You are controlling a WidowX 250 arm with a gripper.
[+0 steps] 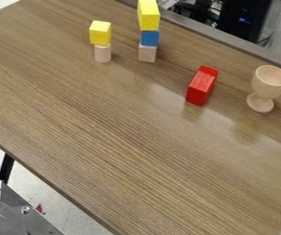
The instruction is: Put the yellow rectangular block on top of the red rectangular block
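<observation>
The yellow rectangular block (148,15) is at the top of the view, resting on a blue cube (149,37), which sits on a pale wooden cube (147,53). To the right and nearer the camera, the red rectangular block (202,86) lies on the table, its long side slanting up and to the right, with nothing on its top.
Left of the stack, a yellow cube (100,32) sits on a pale wooden cylinder (102,53). A wooden goblet (268,86) stands right of the red block. The brown table (124,137) has a grey strip along its far edge, with computer equipment behind.
</observation>
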